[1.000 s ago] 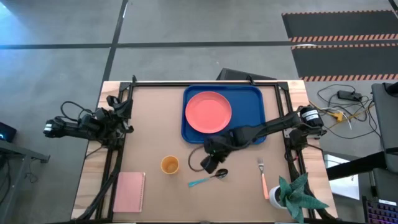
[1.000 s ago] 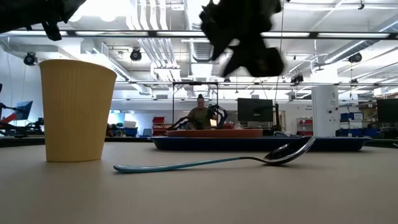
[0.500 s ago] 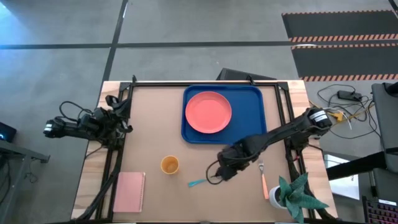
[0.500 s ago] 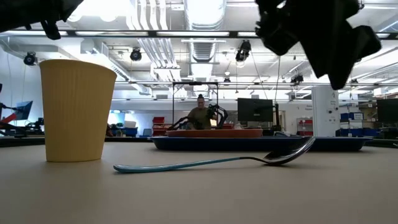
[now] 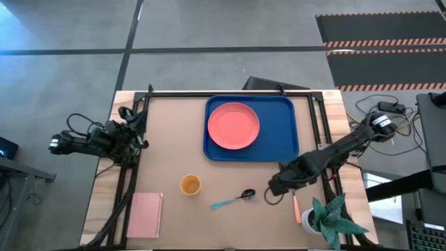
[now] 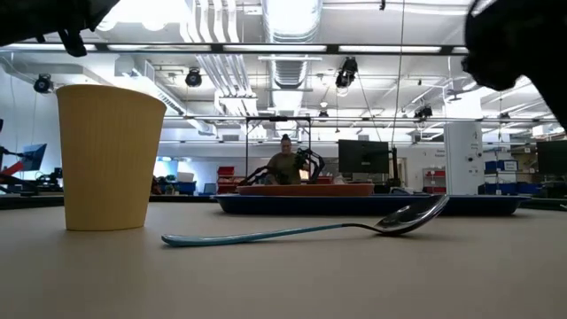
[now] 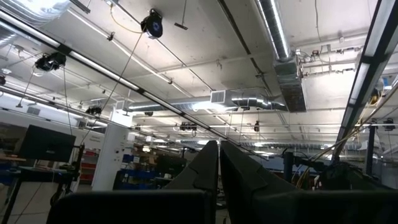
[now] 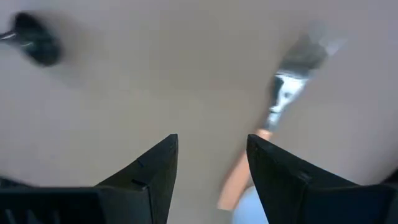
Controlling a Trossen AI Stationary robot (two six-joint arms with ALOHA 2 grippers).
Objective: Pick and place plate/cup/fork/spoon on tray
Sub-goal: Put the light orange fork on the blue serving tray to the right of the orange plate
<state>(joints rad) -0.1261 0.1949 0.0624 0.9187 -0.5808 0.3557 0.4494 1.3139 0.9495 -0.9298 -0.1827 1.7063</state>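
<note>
The tray sits at the far middle of the table with the plate resting flat on its left half. The cup stands upright on the bare tabletop nearer the front, and the spoon lies to its right. The right gripper hovers over the fork with its jaws parted and empty, while the left gripper waits over the table's left edge, fingers pressed together.

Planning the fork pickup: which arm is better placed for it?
Right. Its claw hangs open right beside the fork, while the left claw is parked over the table's left edge.
</note>
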